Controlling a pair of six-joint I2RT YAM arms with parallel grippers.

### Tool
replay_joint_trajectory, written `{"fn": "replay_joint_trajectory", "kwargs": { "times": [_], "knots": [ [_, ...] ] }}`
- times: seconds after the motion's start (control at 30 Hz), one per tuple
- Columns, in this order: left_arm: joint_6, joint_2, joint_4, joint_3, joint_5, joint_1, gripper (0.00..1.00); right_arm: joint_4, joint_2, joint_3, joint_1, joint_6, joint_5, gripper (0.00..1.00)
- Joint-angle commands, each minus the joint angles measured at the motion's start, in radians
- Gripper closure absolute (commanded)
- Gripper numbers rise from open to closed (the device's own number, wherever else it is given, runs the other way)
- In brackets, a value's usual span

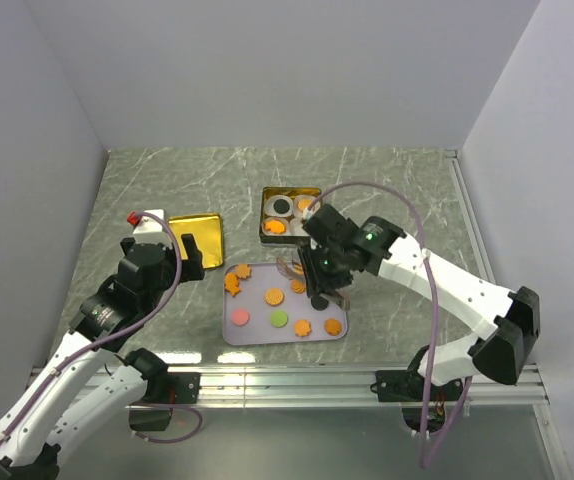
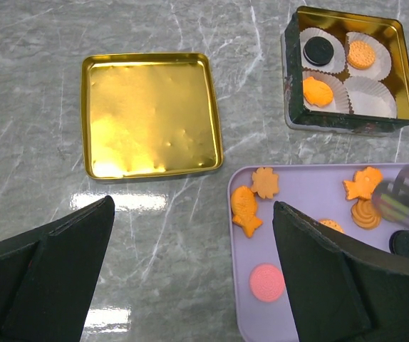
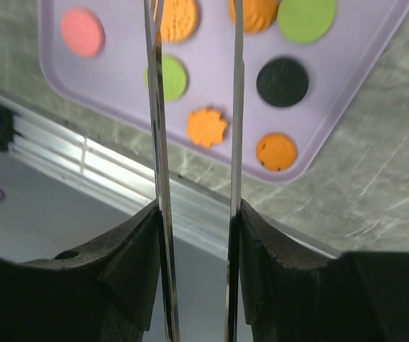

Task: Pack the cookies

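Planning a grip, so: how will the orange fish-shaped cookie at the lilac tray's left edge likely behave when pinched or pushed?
The orange fish-shaped cookie lies flat on the lilac tray, so it would probably slide rather than roll. It looks thin and moulded, so likely stiff and light. Its narrow tail may chip if pinched.

blurred: right arm's fingers (image 2: 404, 203) | cut off: lilac tray (image 2: 308, 187), bottom and right edges

Cookies (image 1: 274, 296) are being carried flat on a lilac tray (image 1: 257, 336): orange fish and leaf shapes at its far-left corner, pink, green and orange discs along its near edge. One black and two orange are being held in paper cups (image 2: 372, 96) inside a gold tin (image 2: 333, 121).
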Motion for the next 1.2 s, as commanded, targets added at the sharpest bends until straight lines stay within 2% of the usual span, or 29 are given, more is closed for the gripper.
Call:
{"fn": "replay_joint_trajectory", "kwargs": {
  "times": [0.0, 0.2, 0.33, 0.67, 1.17],
  "knots": [
    [0.014, -0.001, 0.034, -0.002, 0.024, 0.000, 0.01, 0.072, -0.068, -0.054, 0.075, 0.030, -0.027, 0.51],
    [0.016, -0.016, 0.034, -0.004, 0.016, -0.001, 0.01, 0.066, -0.055, -0.099, 0.194, 0.070, 0.019, 0.45],
    [0.016, -0.022, 0.037, -0.008, 0.016, -0.003, 0.01, 0.061, -0.028, -0.100, 0.226, 0.091, 0.050, 0.44],
    [0.016, -0.033, 0.035, -0.007, 0.011, -0.004, 0.00, 0.044, 0.053, -0.082, 0.257, 0.101, 0.103, 0.41],
    [0.013, -0.034, 0.035, -0.007, 0.007, -0.006, 0.01, 0.043, 0.145, -0.053, 0.261, 0.075, 0.107, 0.41]
  ]
}}
